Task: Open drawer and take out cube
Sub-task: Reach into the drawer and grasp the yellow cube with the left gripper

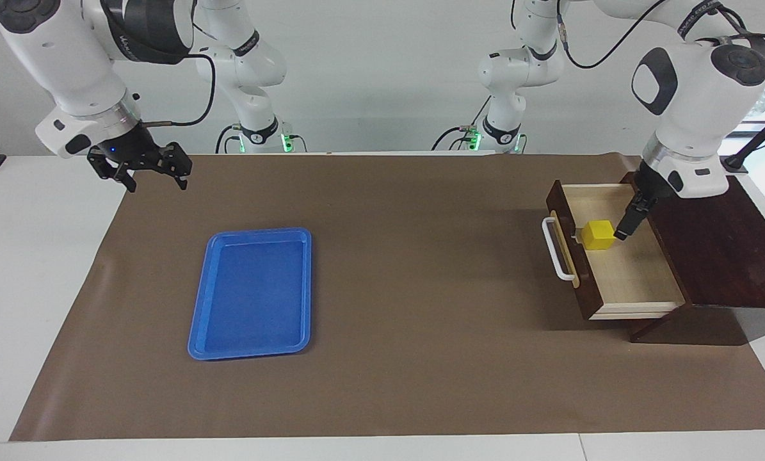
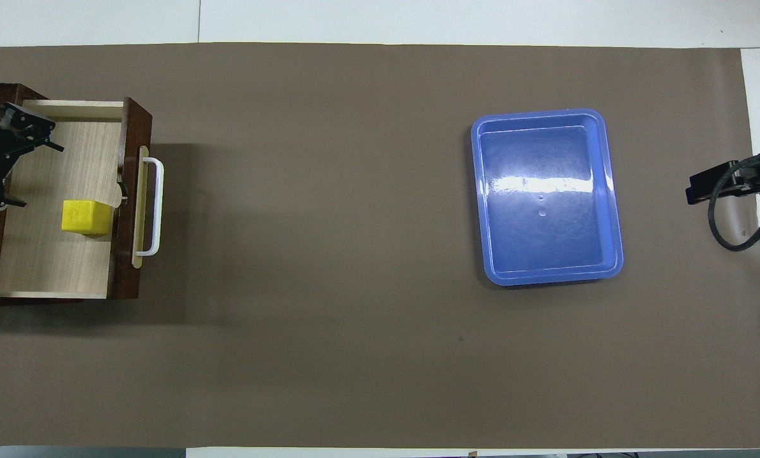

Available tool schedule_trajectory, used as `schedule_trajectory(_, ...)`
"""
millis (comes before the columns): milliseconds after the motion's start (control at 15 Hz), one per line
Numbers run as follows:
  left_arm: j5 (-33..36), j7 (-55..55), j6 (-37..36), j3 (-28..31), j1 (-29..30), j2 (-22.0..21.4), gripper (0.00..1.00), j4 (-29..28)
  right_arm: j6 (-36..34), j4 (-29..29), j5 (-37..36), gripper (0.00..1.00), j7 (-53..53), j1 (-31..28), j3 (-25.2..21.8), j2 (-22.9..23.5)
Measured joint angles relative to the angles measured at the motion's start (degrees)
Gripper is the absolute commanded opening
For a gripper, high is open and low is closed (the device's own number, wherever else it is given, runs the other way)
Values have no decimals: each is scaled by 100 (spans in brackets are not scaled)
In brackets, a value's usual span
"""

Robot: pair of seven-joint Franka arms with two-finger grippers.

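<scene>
At the right of the facing view, standing pulled out of the dark brown box (image 1: 715,243): the drawer (image 1: 625,269), white bar handle (image 1: 558,250) turned toward the middle of the brown mat (image 1: 408,288), pale wood floor lying exposed. Sitting on that floor, close against the inside of the drawer front: the cube (image 1: 598,234), yellow, untouched, gripped by nothing. Hanging over the open drawer beside the cube, slanting down from the upper right of the frame: the left gripper (image 1: 630,216), jaws spread wide in the overhead view; possibly grazing the cube's edge in the facing view, though too hard to judge from that angle. In the overhead view, showing at the left edge of the frame over the box end of the drawer, clear of the cube. At the upper left of the facing view, waiting above the mat's corner: the right gripper (image 1: 155,173), fingers parted, carrying nothing. Lower in the frame, lying flat on the mat toward the right arm's end: the blue tray (image 1: 254,342).
</scene>
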Motion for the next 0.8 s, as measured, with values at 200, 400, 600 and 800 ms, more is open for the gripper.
schedule_trajectory(200,0,-1150,966,-2,178,-337,100,-1055,0,0,0,100,0,0,0,0)
schedule_trajectory(400,-2,-2026,1313,1,305,-460,100,-1606,0,0,0,100,0,0,0,0)
schedule_trajectory(600,-2,-2456,1428,-33,303,-458,100,-1810,-1,-10,0,100,0,0,0,0)
schedule_trajectory(800,-2,-2564,1548,-47,300,-460,100,-1975,-2,-28,0,100,0,0,0,0)
